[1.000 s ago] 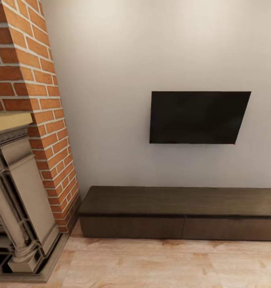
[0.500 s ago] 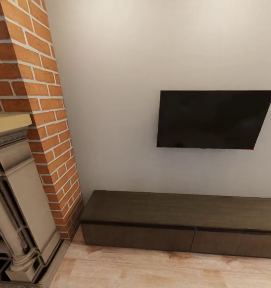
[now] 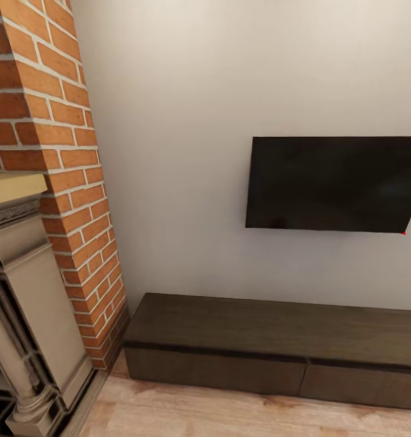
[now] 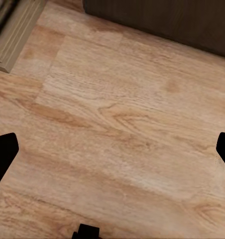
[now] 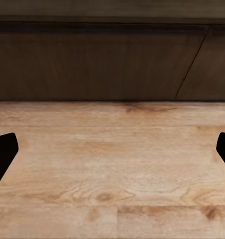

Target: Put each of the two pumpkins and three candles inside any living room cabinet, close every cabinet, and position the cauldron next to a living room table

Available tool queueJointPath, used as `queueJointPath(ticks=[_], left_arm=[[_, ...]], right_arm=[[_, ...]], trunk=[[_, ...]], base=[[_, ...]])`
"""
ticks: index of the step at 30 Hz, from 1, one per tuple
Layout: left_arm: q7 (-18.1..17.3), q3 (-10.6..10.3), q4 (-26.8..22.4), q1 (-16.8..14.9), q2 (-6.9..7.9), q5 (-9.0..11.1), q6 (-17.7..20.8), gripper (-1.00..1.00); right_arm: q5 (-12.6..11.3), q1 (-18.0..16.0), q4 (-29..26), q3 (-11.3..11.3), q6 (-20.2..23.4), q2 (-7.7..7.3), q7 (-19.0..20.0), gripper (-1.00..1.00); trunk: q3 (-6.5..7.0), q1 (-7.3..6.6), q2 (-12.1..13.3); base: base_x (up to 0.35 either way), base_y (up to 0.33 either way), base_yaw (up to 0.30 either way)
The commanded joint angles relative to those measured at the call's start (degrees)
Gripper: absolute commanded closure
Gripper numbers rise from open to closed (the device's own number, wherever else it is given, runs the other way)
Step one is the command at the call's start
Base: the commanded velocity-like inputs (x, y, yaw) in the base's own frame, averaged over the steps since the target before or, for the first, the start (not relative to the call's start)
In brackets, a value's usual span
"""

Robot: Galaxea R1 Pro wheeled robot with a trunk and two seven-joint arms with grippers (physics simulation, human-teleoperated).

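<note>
Camera has swung left and closer — cabinet (image 3: 278, 346) fills the lower view, drawers shut. Both grippers' fingers (image 5: 3, 154) spread, empty, over floor (image 4: 117, 129). Transit step; next, locate pumpkins/candles.

Cabinet (image 3: 278, 349): the long, low, dark brown wooden unit you face.
Position: on the plank floor, against the wall.
Fronts: two plain handleless drawer fronts, both shut.
Top: flat, level.
</note>
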Motion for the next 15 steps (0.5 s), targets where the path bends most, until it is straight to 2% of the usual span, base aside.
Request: queueJointPath(ticks=[1,15], left_arm=[[0.02,-0.09,0.01,-0.02,0.01,0.36,-0.14,-1.00],[0.06,-0.06,-0.09,-0.02,0.01,0.36,-0.18,-1.00]], right_arm=[[0.06,-0.01,0.07,0.00,-0.15,-0.04,-0.19,-1.00],[0.15,-0.01,0.04,0.09,-0.15,-0.13,-0.10,-1.00]], trunk=[[-0.07,0.03,-0.04],[-0.07,0.03,-0.04]], base=[[0.214,0.000,0.001],[0.267,0.000,0.000]])
